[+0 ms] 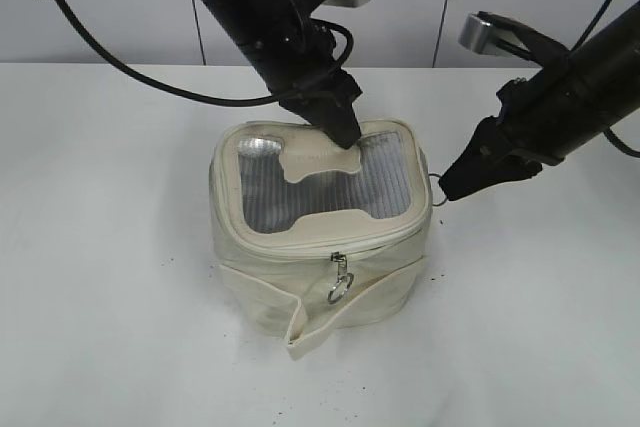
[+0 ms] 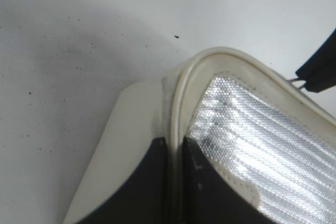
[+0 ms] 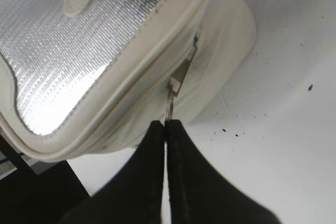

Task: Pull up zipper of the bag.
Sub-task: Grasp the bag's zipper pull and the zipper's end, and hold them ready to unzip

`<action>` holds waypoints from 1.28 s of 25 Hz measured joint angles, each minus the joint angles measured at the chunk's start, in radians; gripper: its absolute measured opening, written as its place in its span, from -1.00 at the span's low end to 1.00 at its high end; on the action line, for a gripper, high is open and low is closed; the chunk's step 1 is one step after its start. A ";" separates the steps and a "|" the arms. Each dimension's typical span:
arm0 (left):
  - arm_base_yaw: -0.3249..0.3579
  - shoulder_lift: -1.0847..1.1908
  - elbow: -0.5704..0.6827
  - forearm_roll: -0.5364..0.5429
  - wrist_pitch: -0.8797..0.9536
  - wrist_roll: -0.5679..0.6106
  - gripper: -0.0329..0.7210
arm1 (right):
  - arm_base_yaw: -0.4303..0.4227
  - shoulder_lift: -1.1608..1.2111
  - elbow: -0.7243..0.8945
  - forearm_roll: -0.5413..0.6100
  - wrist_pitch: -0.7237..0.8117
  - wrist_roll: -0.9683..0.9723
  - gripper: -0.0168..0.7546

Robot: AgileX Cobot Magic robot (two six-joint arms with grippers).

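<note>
We find the zipper (image 1: pixel 345 243) running round the top panel of the bag (image 1: pixel 320 237), which sits mid-table (image 1: pixel 110 277) with one slider and ring pull (image 1: pixel 339 287) hanging at 6 o'clock on its front and a second slider (image 3: pixel 175 83) at its 3 o'clock side. The right gripper (image 3: pixel 166 125) is pinched together on that side slider's pull (fingers meeting around the thin metal). The left gripper (image 2: pixel 176 148) clamps the top rim at about 12 o'clock, one finger (image 2: pixel 149 182) on either side of the piping.

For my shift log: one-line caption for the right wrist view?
Right gripper pinches a zipper ring pull on the cream bag's side.
</note>
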 joint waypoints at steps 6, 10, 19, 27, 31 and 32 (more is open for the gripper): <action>0.000 0.000 0.000 0.000 0.000 -0.003 -0.78 | 0.000 -0.017 0.001 -0.039 0.028 0.030 -1.00; 0.000 0.000 0.000 0.000 -0.001 -0.003 -0.79 | 0.001 -0.017 0.001 -0.048 0.064 0.035 -1.00; 0.000 0.000 0.000 0.000 -0.004 -0.003 -0.79 | 0.115 -0.075 0.006 -0.166 0.089 0.140 -1.00; 0.000 0.000 0.000 0.000 -0.003 -0.003 -0.79 | 0.104 -0.074 0.007 -0.293 -0.022 0.278 -0.59; 0.000 0.000 0.000 -0.001 -0.001 -0.003 -0.79 | 0.039 -0.040 0.033 -0.199 -0.052 0.161 -0.13; 0.000 0.000 0.000 -0.002 -0.001 -0.003 -0.79 | 0.016 -0.037 0.047 -0.148 -0.058 0.095 -0.09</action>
